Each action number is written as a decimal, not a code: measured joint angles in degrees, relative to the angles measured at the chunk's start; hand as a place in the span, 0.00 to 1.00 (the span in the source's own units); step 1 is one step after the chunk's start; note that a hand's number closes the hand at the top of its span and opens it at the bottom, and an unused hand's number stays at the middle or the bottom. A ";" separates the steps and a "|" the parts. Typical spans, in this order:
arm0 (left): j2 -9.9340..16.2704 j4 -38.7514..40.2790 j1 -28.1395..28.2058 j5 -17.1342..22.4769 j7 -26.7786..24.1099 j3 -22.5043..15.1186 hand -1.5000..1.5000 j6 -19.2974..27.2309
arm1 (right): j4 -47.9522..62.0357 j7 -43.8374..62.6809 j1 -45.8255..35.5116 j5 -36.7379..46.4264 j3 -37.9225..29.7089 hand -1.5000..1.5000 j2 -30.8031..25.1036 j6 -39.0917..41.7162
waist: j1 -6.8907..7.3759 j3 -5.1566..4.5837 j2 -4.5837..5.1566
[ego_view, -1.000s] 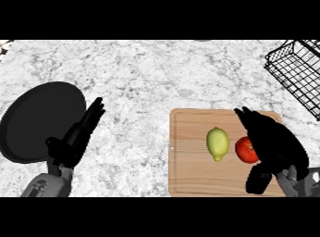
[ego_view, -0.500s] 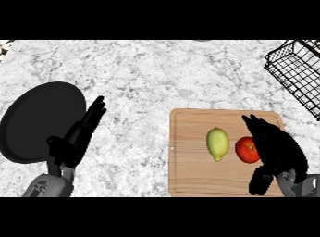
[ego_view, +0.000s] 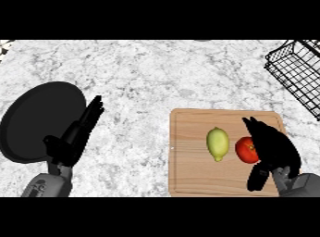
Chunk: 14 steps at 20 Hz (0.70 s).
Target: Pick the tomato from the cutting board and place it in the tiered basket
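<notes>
The tomato (ego_view: 245, 150) is seen on the wooden board (ego_view: 190, 157), toward its right side, just beside a yellow-green lemon (ego_view: 217, 143) lying to its left. The right hand (ego_view: 275, 149) is placed against the tomato's right side, partly covering it, with fingers extended up the board and the thumb hanging below; whether the fruit is actually grasped cannot be told. The left hand (ego_view: 77, 132) is held open with straight fingers, at the right edge of a black plate (ego_view: 33, 122). The wire basket (ego_view: 306, 76) is located at the upper right, well apart from the board.
</notes>
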 measured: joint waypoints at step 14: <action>-2.32 -0.52 0.16 -3.07 0.94 2.46 0.50 -1.40 | 3.15 -12.85 0.97 10.01 -4.06 1.00 8.27 -4.76 | -0.04 -0.03 -0.03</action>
